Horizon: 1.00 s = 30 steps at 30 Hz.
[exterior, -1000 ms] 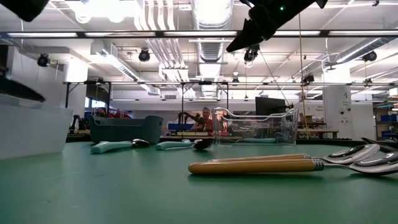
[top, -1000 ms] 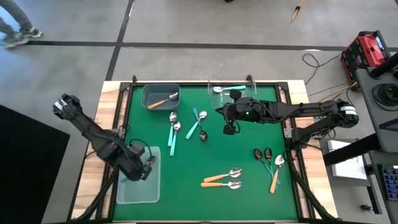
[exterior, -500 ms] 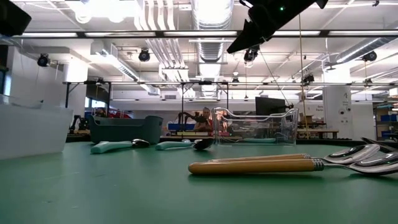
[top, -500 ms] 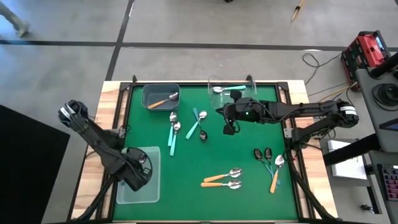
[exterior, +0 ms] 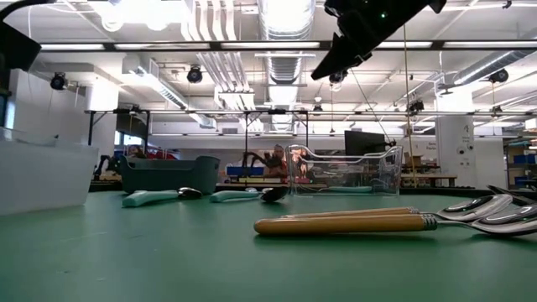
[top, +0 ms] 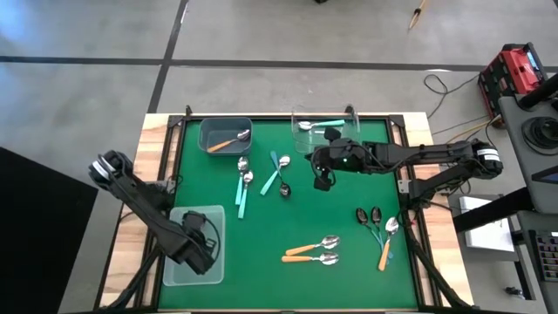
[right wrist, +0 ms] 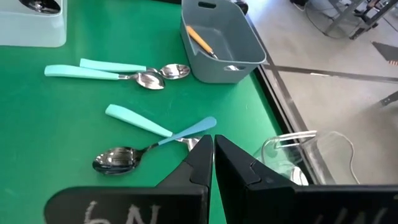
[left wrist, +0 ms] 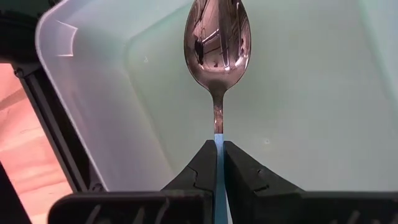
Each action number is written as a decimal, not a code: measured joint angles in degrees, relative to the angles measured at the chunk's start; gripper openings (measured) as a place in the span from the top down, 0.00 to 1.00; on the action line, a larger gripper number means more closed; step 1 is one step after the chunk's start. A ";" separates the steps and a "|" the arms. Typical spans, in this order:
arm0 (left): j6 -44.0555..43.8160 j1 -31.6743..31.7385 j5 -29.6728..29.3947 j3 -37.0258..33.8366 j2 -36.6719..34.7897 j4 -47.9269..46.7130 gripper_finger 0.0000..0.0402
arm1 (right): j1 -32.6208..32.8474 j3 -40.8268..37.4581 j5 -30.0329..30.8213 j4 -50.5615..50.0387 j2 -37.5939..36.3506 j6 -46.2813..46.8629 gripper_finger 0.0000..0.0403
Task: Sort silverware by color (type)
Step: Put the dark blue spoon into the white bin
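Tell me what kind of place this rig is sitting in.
Probably a robotics lab or workshop: the low view shows exposed ceiling ducts and more workbenches behind the green table, and the high view shows bare concrete floor with loose cables.

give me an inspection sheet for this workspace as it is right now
surface: green mat in a wooden frame.
job's things: spoons scattered on the mat; orange-handled spoon in the grey bin; teal-handled spoon in the clear bin; two orange-handled spoons near the front.
clutter: nothing seen.
grippers: left gripper shut on a blue-handled spoon over the translucent bin; right gripper shut, empty, above mid-mat.
cables: loose cable on the floor.
surroundings: red case beside the table.
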 joint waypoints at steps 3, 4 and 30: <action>-0.34 0.00 0.00 0.00 1.02 0.81 0.99 | 0.00 -0.31 0.00 -0.06 0.00 0.10 0.98; -0.44 0.00 0.01 0.00 1.37 0.90 0.99 | 0.00 -0.35 0.00 -0.06 0.00 0.11 0.98; -2.10 -0.01 -0.47 0.11 6.94 2.96 0.98 | 0.00 -0.91 0.00 -0.20 0.00 1.49 0.98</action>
